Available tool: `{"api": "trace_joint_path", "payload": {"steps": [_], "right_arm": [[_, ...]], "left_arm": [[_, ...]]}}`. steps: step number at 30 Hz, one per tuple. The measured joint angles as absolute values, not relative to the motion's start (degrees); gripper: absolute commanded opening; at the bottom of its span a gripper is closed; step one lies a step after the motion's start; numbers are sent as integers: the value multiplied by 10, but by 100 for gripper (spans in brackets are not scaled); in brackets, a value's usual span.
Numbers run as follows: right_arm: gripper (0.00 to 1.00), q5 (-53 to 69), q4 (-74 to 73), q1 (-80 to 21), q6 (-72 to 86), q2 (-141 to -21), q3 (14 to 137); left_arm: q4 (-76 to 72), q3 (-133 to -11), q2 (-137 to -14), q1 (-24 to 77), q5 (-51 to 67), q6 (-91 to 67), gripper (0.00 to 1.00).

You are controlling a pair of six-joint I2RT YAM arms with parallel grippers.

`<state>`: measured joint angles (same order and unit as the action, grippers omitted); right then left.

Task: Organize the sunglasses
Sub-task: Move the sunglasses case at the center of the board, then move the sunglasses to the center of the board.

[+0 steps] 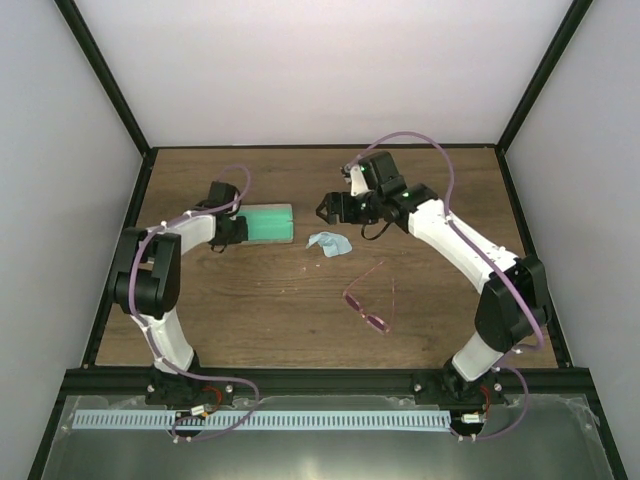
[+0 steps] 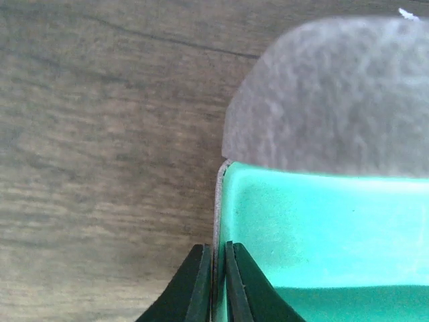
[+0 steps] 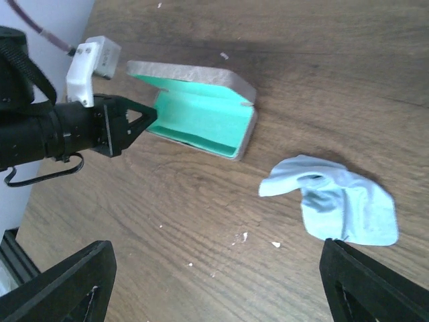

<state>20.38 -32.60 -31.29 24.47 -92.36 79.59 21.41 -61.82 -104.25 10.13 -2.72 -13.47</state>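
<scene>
Left hand (image 2: 216,255) pinched on the case (image 2: 322,228) wall; right hand (image 1: 327,209) wide, empty. Sunglasses (image 1: 366,311) lie on the table (image 1: 250,310), near-right of the case: light, fragile wire, likely best lifted by the bridge.

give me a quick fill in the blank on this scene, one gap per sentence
The case lies ___, its green lining showing.
The left hand is ___ on the case's rim.
The cloth near the open right hand is light ___.
The sunglasses on the table have ___ lenses.
Missing words: open; shut; blue; pink.
</scene>
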Motion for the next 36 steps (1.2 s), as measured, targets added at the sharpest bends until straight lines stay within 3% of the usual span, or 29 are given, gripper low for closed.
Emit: {"api": "trace_joint_path", "payload": {"steps": [2, 4, 6, 9, 13, 17, 21, 25, 31, 36], "right_arm": [[83, 201, -326, -303, 245, -925, 796], [80, 193, -326, -292, 245, -930, 796], [74, 185, -328, -286, 243, -940, 794], [60, 178, -327, -285, 238, -956, 775], [29, 166, -330, -285, 241, -980, 725], [25, 149, -338, -286, 250, -998, 688], [45, 133, -338, -286, 274, -979, 644], [34, 100, -359, -286, 304, -923, 616], [43, 22, -397, -284, 376, -803, 571], [37, 20, -420, -282, 421, -768, 507]], "left_arm": [[209, -625, -1048, 98, -25, -134, 23], [205, -624, -1046, 98, -22, -135, 42], [199, -619, -1042, 98, -17, -137, 52], [198, -602, -1025, 98, -10, -140, 71], [211, -583, -978, 98, 0, -150, 94], [220, -580, -913, 98, 23, -159, 98], [220, -579, -864, 108, 51, -169, 99], [218, -579, -847, 149, 69, -179, 100], [209, -580, -871, 244, 81, -196, 100], [211, -585, -903, 270, 86, -204, 100]]}}
